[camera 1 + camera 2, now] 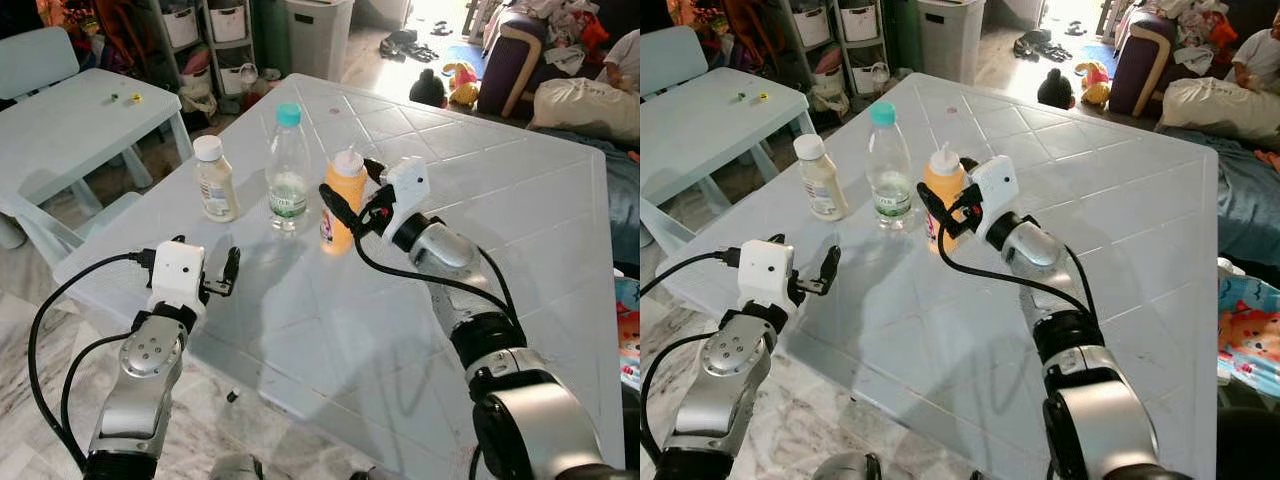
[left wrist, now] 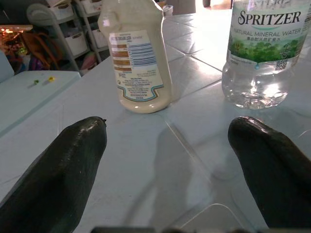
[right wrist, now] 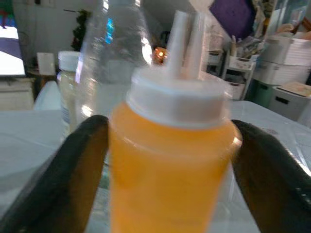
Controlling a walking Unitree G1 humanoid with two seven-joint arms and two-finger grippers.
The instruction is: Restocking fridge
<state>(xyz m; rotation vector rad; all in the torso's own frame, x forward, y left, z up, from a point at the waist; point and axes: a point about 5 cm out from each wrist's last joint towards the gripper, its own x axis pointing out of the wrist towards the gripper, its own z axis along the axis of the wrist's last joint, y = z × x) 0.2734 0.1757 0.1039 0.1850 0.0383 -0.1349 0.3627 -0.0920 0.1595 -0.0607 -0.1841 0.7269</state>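
Three bottles stand in a row on the pale tiled table (image 1: 500, 220): a cream sauce bottle (image 1: 214, 180) with a white cap, a clear water bottle (image 1: 288, 170) with a teal cap, and an orange squeeze bottle (image 1: 345, 205). My right gripper (image 1: 348, 182) is open around the orange bottle (image 3: 167, 170), one black finger close on each side; the bottle stands upright on the table. My left gripper (image 1: 215, 265) hovers open over the table's near-left part, short of the sauce bottle (image 2: 138, 58) and water bottle (image 2: 262, 53), nothing between its fingers.
A small light-blue table (image 1: 70, 130) and chair stand to the left. Shelving with baskets and a bin (image 1: 318, 35) lie beyond the table. A sofa with cushions (image 1: 580, 100) and toys on the floor are at the far right.
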